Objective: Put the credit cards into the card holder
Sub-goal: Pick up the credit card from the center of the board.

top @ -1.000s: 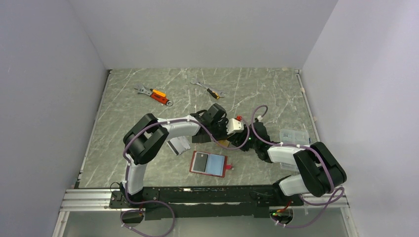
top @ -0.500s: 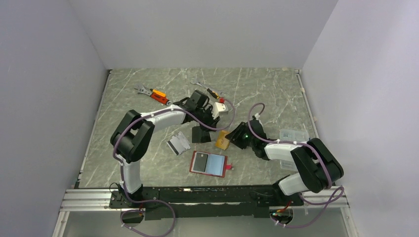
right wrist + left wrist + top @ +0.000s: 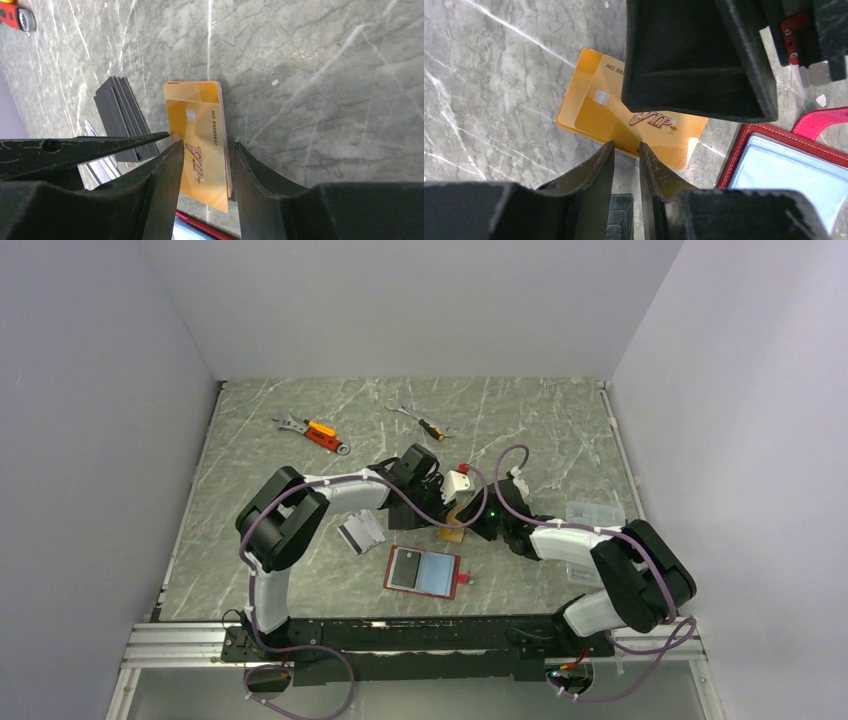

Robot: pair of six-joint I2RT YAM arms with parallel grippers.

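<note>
From where I stand, both arms crowd over the orange-gold card (image 3: 200,125), which lies on the marble table (image 3: 560,430) just beside the open red card holder (image 3: 423,572). The right gripper (image 3: 206,150) has its jaws apart, straddling the card without clamping it. The left gripper (image 3: 625,147) shows only a narrow, empty slit at the card's edge. I'd steady that edge first, then close the right squarely across the card, since a skewed pinch could slide it away.

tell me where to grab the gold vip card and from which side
Pinch the gold VIP card across its two long edges, coming in at a slant with the right hand, whose fingers straddle its width. It looks flat on the marble table, so its faces offer no pinch; the black cards crowd one side.
</note>
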